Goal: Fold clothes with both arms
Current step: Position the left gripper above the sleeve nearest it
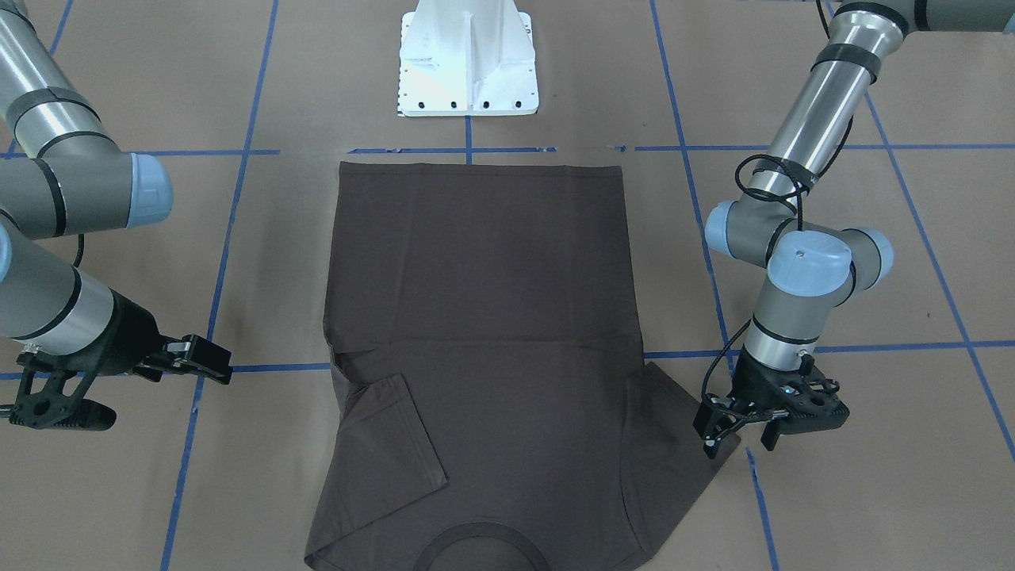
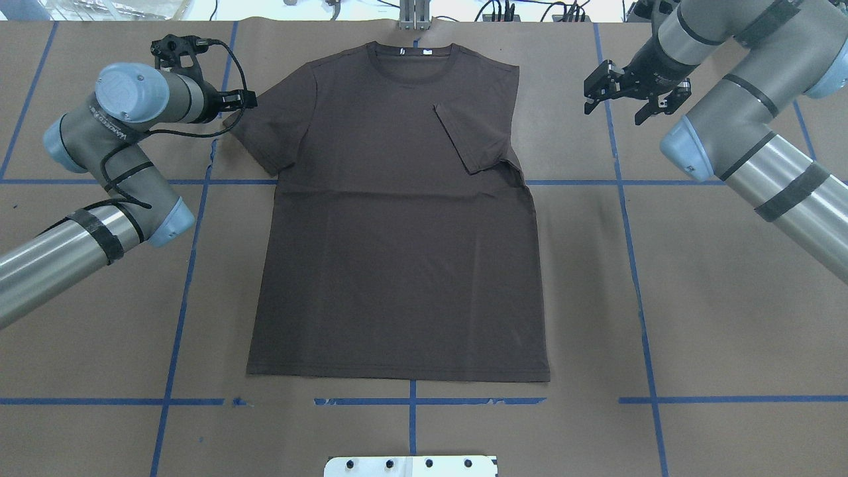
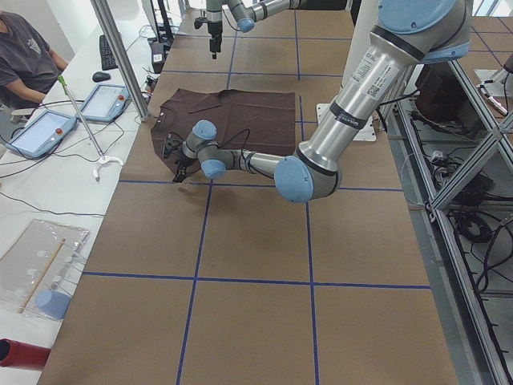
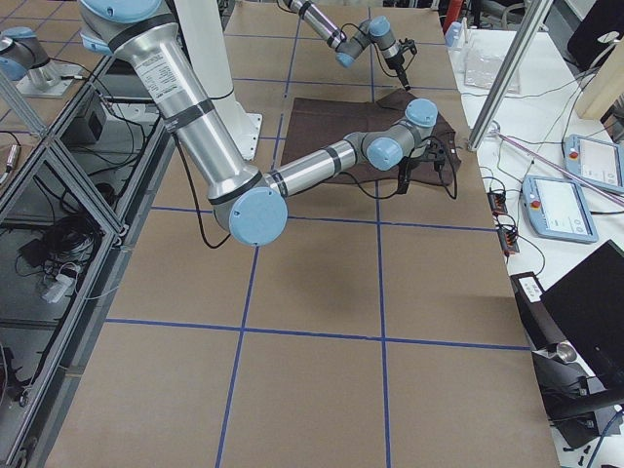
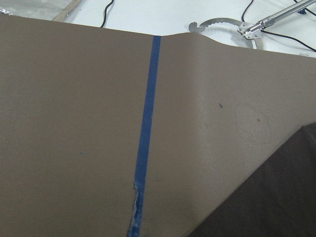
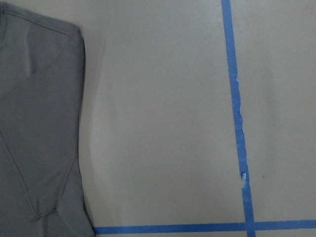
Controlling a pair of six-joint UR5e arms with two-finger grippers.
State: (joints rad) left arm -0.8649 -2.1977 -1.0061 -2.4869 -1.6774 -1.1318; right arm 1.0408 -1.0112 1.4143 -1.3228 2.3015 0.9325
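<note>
Currently, the dark grey-brown T-shirt (image 2: 397,252) lies flat in the middle of the paper-covered counter (image 2: 695,298). Its collar (image 2: 412,63) points away from the robot and its hem lies nearest the white pedestal (image 1: 468,63). The sleeve on the robot's right (image 2: 474,136) is folded inward across the chest, while the other sleeve (image 2: 265,132) is spread out on the paper. The left claw (image 1: 737,446) is down at the outer corner of that spread sleeve with its jaws apart, one fingertip over the cloth edge and the other over bare paper; whether it touches the fabric cannot be told. The right claw (image 2: 614,114) hangs wide and holds nothing, above bare counter beside the shirt's shoulder and clear of the cloth.
</note>
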